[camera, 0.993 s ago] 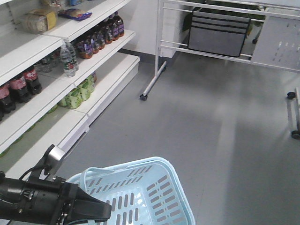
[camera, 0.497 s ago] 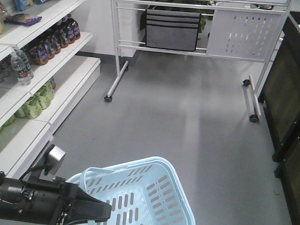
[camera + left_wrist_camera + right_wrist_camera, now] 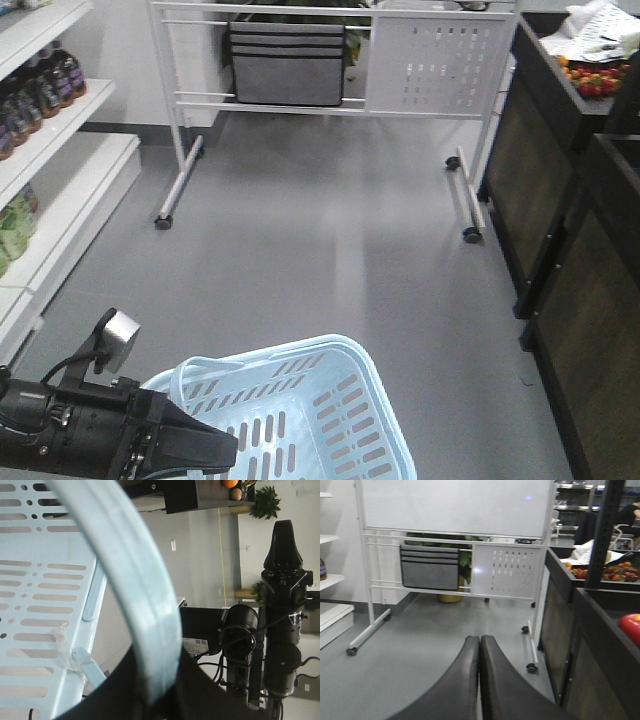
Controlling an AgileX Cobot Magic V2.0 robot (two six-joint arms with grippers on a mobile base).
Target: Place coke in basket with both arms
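Rolling white rack stood across grey floor, with shelves at left. Pale blue basket was low in foreground. Left hand was clamped on basket's handle, which ran between its jaws. Right hand was fully closed, fingers touching, holding nothing.

the basket is cut off by the front view's bottom edge.

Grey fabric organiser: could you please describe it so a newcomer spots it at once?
Across the floor stands a white wheeled metal frame. The grey fabric organiser hangs on its rails, left of a white perforated panel; it alone is soft, with dark horizontal stripes.
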